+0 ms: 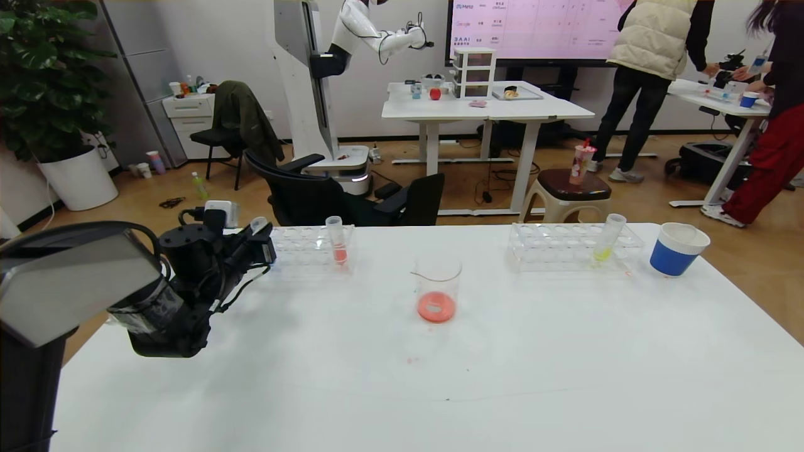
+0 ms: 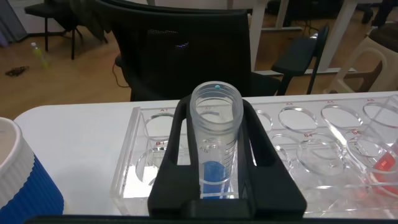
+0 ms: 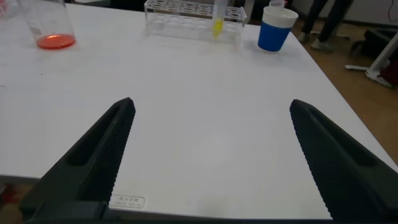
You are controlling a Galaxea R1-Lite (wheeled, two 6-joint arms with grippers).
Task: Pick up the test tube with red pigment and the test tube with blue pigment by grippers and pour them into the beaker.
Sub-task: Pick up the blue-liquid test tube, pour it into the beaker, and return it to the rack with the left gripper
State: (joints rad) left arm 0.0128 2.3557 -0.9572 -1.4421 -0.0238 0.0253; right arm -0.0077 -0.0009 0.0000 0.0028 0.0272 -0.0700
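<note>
My left gripper [image 1: 260, 242] is shut on the test tube with blue pigment [image 2: 214, 177] at the left end of the left clear rack [image 1: 301, 242]. The tube stands upright, its open mouth towards the wrist camera [image 2: 216, 109]. I cannot tell whether its tip rests in the rack. The beaker [image 1: 437, 289] stands mid-table with red liquid in its bottom; it also shows in the right wrist view [image 3: 50, 28]. A tube with a little orange-red liquid [image 1: 338, 242] stands in the left rack; I cannot tell if it is the red-pigment tube. My right gripper [image 3: 208, 124] is open and empty over bare table.
A second clear rack [image 1: 565, 246] at the back right holds a tube with yellow-green liquid [image 1: 608, 242]. A blue-banded paper cup [image 1: 677, 248] stands right of it. Another such cup [image 2: 25, 180] is close beside my left gripper. Chairs stand behind the table's far edge.
</note>
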